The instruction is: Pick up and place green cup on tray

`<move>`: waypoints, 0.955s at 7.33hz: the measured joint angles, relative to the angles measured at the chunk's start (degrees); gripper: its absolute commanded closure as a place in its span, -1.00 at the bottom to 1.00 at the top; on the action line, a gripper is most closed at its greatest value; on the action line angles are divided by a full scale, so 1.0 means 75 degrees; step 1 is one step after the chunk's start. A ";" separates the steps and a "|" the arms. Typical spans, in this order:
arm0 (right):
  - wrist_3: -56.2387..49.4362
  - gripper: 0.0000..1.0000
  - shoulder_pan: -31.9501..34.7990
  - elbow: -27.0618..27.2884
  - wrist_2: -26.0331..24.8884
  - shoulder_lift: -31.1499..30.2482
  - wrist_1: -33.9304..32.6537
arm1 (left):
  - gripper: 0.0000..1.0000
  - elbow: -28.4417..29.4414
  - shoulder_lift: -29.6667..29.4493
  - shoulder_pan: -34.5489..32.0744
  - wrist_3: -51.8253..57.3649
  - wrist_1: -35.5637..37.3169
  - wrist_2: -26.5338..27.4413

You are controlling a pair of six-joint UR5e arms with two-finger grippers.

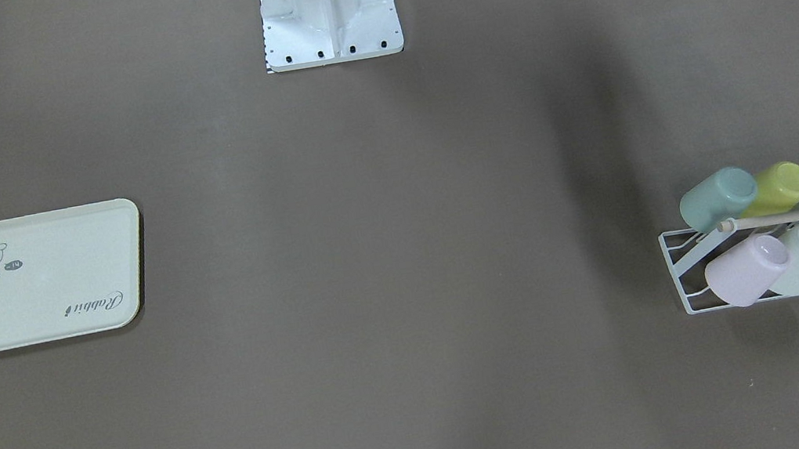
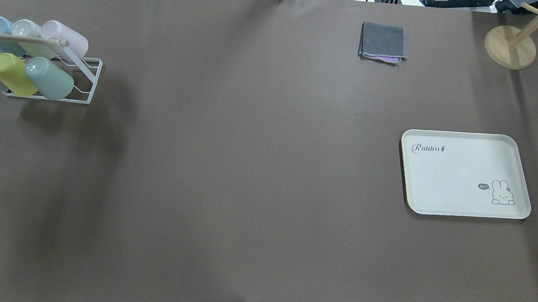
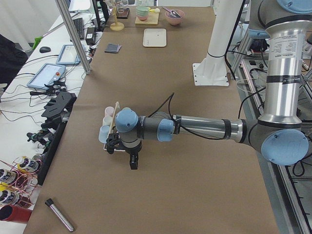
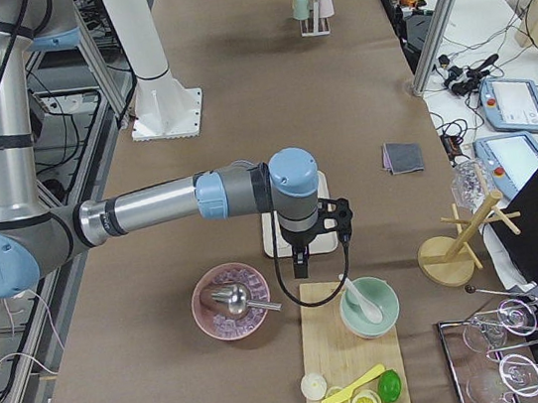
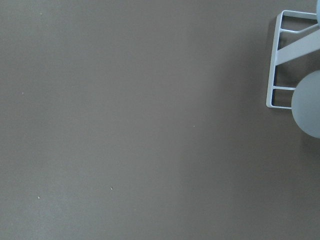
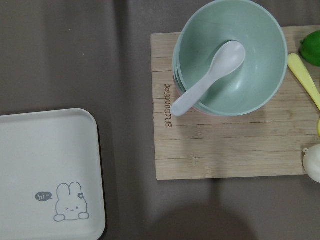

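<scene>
The green cup (image 1: 718, 198) lies tilted in a white wire rack (image 5: 300, 46), at the end of the row nearer the robot. It also shows in the overhead view (image 2: 49, 78), and the grey-blue cup's round end shows at the right edge of the left wrist view (image 5: 307, 102). The cream tray (image 1: 44, 285) lies bare on the other side of the table (image 2: 458, 180), partly under the right wrist camera (image 6: 45, 160). My left gripper (image 3: 132, 163) hangs above the table beside the rack. My right gripper (image 4: 300, 254) hangs over the tray's end. I cannot tell whether either is open.
The rack also holds yellow (image 1: 784, 187), grey-blue, pink (image 1: 747, 271), whitish-green and light blue cups under a wooden rod. A folded grey cloth (image 2: 383, 41) lies far from the robot. Beside the tray, a wooden board (image 6: 225, 150) carries a mint bowl (image 6: 250, 85) with a spoon.
</scene>
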 measured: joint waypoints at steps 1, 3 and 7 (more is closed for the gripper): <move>-0.0044 -1.00 -0.0004 -0.0082 0.0024 -0.0011 0.0055 | -0.97 -0.0039 -0.0011 0.0000 -0.0004 -0.0017 -0.0002; -0.0120 -1.00 -0.0180 -0.0362 0.0075 0.0002 0.0246 | -0.97 -0.0044 -0.0018 0.0000 -0.0008 -0.0124 -0.0004; -0.0147 -1.00 -0.0652 -0.1239 0.0024 -0.0007 0.2468 | -0.96 -0.0645 -0.0133 0.0096 0.0001 -0.0144 0.0026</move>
